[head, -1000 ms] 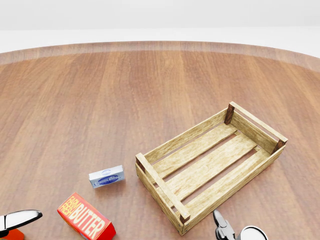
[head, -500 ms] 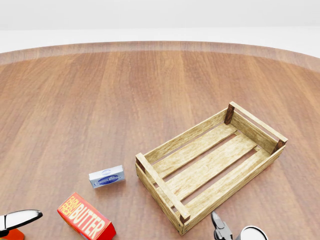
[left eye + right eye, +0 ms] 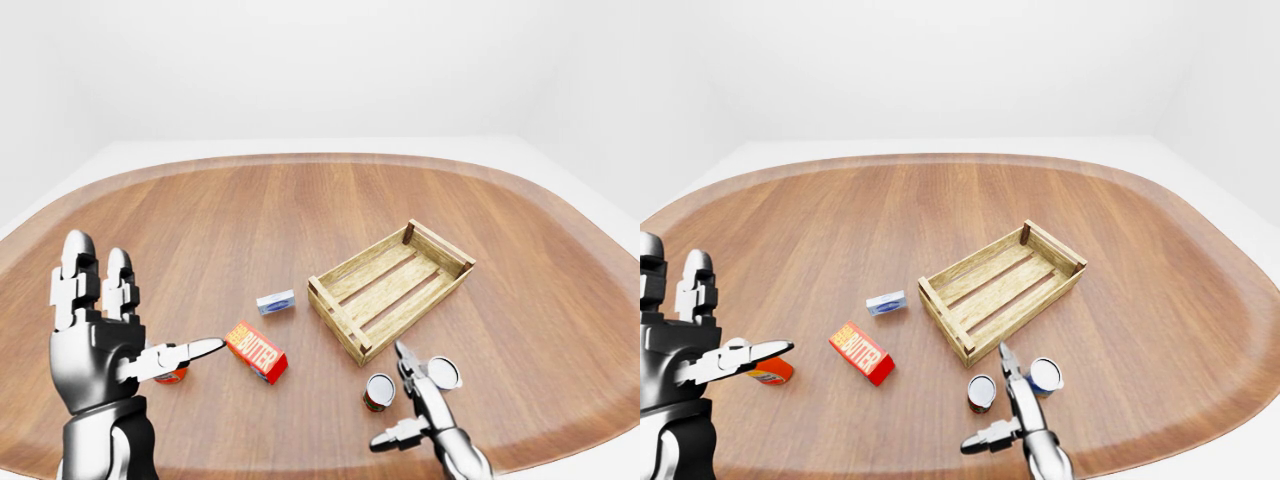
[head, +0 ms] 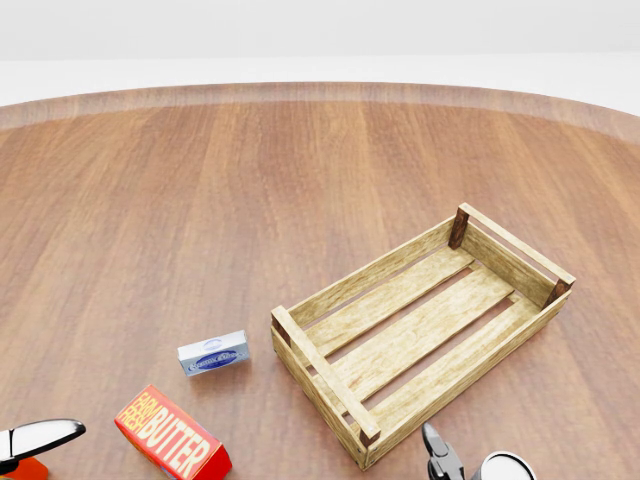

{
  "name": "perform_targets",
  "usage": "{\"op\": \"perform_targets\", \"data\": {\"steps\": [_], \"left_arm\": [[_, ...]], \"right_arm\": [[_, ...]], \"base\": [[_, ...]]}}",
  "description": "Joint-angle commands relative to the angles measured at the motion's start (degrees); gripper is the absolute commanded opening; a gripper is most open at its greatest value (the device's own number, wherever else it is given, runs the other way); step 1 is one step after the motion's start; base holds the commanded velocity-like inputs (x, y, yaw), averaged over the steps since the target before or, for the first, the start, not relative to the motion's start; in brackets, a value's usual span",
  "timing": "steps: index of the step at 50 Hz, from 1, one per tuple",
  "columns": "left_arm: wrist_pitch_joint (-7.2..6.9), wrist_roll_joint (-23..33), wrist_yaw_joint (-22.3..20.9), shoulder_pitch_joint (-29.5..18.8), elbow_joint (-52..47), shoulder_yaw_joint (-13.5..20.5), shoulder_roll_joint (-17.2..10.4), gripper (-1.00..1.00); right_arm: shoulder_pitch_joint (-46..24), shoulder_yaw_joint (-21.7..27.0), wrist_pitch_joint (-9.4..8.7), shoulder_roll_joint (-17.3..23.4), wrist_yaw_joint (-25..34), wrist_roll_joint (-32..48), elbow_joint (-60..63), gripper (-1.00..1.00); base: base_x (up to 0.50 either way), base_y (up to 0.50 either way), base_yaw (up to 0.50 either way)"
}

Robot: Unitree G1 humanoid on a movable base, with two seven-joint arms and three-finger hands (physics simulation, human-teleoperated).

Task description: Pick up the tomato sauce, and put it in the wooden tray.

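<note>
Head cam close, downward; eye cams wider, share wooden tray [image 3: 390,290].

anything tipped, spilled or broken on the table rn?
Nothing stands out. The wooden tray sits flat and empty, the two cans stand upright by the right hand, and the butter box lies flat. No spills.

Wooden table [image 3: 300,215]: tray [image 3: 390,288], butter box [image 3: 257,351], small carton [image 3: 276,301], two cans [image 3: 982,392]

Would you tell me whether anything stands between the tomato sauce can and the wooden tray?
Nothing visible does. In the right-eye view, only table separates the red-labelled can from the wooden tray above it; the other can and the right robot hand stand to its right.
</note>
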State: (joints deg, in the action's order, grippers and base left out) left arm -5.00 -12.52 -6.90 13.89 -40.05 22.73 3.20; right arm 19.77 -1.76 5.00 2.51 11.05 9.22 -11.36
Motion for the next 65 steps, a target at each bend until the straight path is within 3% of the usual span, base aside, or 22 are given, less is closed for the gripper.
{"op": "perform_targets", "data": {"steps": [1, 65], "left_arm": [[0.00, -0.2, 0.0, -0.1, 0.0, 0.2, -0.1, 1.00], [0.00, -0.2, -0.1, 0.2, -0.2, 0.2, 0.1, 1.00]], "right_arm": [[-0.6, 0.0, 0.00, -0.1, -0.1, 0.1, -0.7, 1.00], [-2.7, -0.8, 0.00, 0.1, -0.8, 1.2, -5.2, 1.00]], "base": [[0.00, 0.00, 0.00], [0.00, 0.00, 0.00]]}}
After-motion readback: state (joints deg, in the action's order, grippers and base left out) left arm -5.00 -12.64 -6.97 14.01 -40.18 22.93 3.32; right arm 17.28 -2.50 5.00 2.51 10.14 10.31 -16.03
